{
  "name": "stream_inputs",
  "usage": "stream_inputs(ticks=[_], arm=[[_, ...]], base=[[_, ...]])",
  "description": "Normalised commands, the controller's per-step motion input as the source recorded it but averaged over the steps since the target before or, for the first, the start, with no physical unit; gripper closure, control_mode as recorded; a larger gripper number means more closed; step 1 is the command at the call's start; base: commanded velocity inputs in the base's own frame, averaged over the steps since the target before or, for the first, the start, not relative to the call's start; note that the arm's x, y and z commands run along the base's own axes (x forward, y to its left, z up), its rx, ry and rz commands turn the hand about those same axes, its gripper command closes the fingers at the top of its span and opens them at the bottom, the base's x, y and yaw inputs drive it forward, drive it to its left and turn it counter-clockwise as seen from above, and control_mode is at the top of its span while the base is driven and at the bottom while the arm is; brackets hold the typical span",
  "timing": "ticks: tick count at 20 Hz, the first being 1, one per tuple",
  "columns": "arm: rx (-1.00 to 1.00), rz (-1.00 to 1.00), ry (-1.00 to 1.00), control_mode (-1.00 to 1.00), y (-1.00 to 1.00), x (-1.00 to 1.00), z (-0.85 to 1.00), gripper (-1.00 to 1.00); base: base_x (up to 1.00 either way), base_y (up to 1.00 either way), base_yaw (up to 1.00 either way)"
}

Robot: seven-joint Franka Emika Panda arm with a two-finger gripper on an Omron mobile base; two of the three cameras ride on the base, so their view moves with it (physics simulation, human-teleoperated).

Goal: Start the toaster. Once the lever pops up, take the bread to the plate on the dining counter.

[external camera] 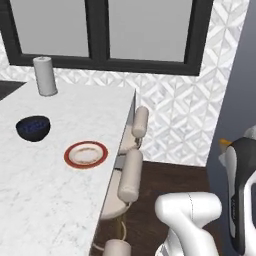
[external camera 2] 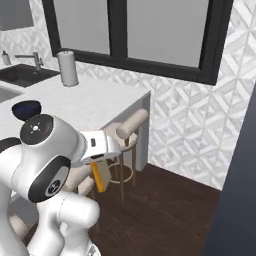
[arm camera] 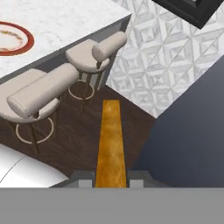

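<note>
Golden-orange crust edge of the bread (arm camera: 110,140) runs up the middle of the hand view, clamped edge-on between the two dark fingertips (arm camera: 83,178) of the end effector (arm camera: 111,179); so the end effector is clenched on the bread, with dark wood floor (arm camera: 83,140) behind it. Right base view shows the same slice (external camera 2: 99,176) as an orange strip hanging below the white hand, off the table's side and over the stools (external camera 2: 131,125), not above the marble. Left base view gives the clearest look at the plate (external camera: 86,154): red-orange rim, pale centre, sitting on the white marble table (external camera: 45,200) close to its right edge, nothing on it. Dark blue bowl (external camera: 33,127) sits to the plate's left, apart from it, and a white paper-towel roll (external camera: 45,75) stands further back near the window. Hand view catches only a slice of the plate's rim (arm camera: 17,41) at upper left, on the table corner, with two cushioned stools (arm camera: 43,89) tucked under the table edge between plate and bread. Right base view adds what the others lack: a sink (external camera 2: 22,75) with a faucet (external camera 2: 36,60) at the far left of the table, plus the bowl's rim (external camera 2: 26,107) peeking over the arm's shoulder. Bread is held well apart from the plate, higher than the table surface.
</note>
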Motion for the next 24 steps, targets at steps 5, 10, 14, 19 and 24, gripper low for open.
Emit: stream_inputs(ticks=[5, 10, 14, 19, 24], arm=[[0.0, 0.0, 0.0, 1.0, 0.0, 0.0, 0.0, 1.0], [0.0, 0.0, 0.0, 1.0, 0.0, 0.0, 0.0, 1.0], [0.0, 0.0, 0.0, 1.0, 0.0, 0.0, 0.0, 1.0], [0.0, 0.2, -0.02, -1.0, -0.05, 0.12, -0.08, 1.0], [0.03, 0.43, -0.02, -1.0, -0.12, 0.37, -0.03, 1.0]], base=[[0.37, -0.01, 0.53], [0.05, -0.03, 0.62], [0.28, 0.0, 0.59], [0.2, -0.02, 0.33], [0.0, 0.0, 0.0]])
